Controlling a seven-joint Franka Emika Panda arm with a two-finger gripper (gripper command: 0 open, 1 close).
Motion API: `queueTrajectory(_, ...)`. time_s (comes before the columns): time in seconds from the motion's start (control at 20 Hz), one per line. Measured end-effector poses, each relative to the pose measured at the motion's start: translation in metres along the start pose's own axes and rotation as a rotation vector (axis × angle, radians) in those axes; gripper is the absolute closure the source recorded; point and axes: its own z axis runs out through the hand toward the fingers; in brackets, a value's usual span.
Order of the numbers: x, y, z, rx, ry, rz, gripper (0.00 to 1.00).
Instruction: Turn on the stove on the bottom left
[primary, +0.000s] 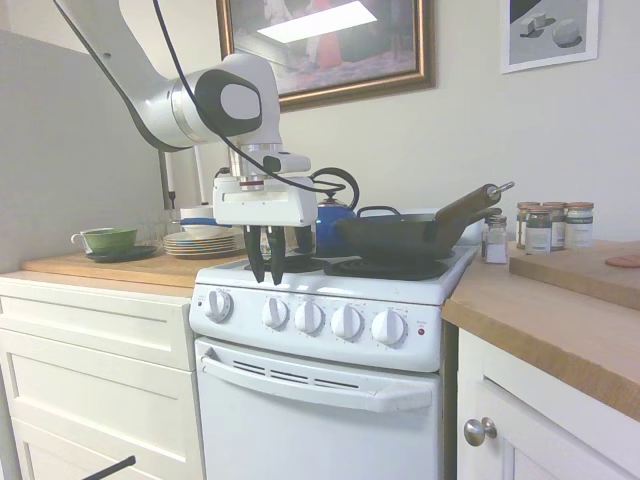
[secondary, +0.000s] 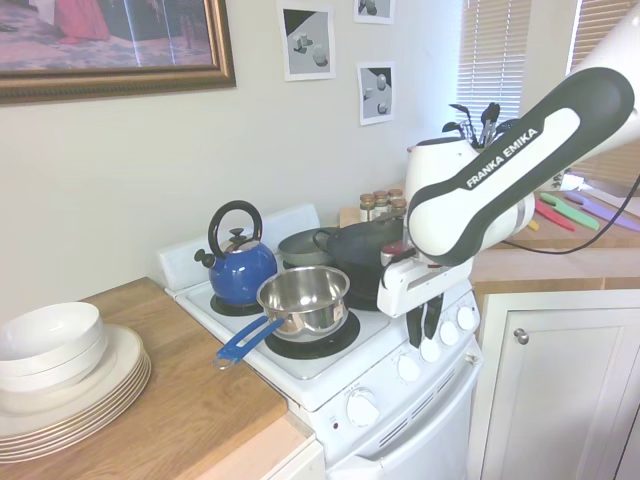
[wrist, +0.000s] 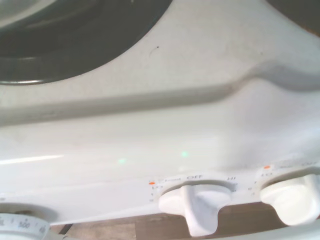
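i have the gripper (primary: 266, 268), its fingers nearly together and holding nothing, hanging just above the stove (primary: 330, 345) front panel, with the second knob from the left (primary: 275, 312) directly below it.

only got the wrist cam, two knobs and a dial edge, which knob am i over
Observer: The gripper hangs above the second knob in the stove's row of five, counting from the plates' side.
Operator: anything on the front burners
Observer: A steel saucepan with a blue handle sits on the one nearer the plates.
Operator: and the other
Observer: A dark wok.
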Motion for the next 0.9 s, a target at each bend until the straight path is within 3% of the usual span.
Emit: queueTrajectory(0.9,0.001,-0.006,0.028,-0.013,0.034,-0.013,1.0)
